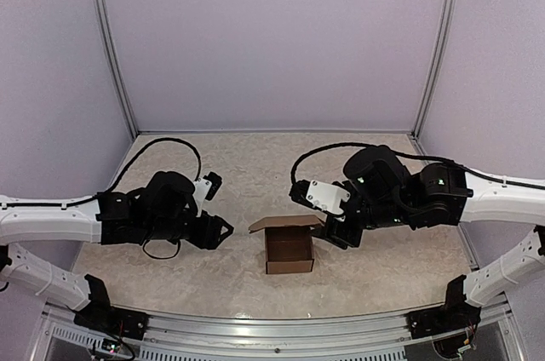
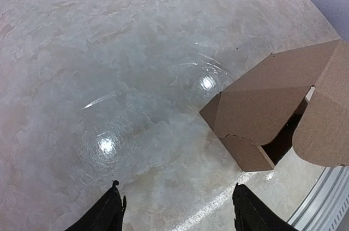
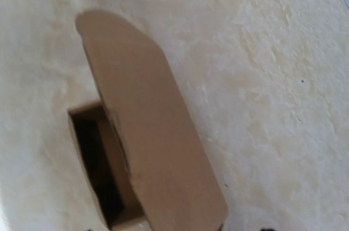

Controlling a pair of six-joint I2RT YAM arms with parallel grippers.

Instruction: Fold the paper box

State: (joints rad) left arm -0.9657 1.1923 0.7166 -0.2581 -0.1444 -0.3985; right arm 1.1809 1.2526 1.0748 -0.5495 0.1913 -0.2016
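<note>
Open paper box (image 1: 289, 247) on the table (image 1: 238, 165), between two grippers.

The brown box stands upright near the table's front edge, its top open and one lid flap raised at the back; inside, only its own walls and deep shadow show. The left gripper (image 1: 220, 229) hangs just left of the box, apart from it, and the right gripper (image 1: 334, 233) sits close against the box's right side, though whether it touches I cannot tell. The left wrist view shows what the top view does not: its fingertips (image 2: 113, 212) stand wide apart over bare table, holding nothing, with the box at the right edge. The blurred right wrist view looks down the long rounded flap (image 3: 147, 133) and the dark opening beside it, and that gripper stands wide open.
</note>
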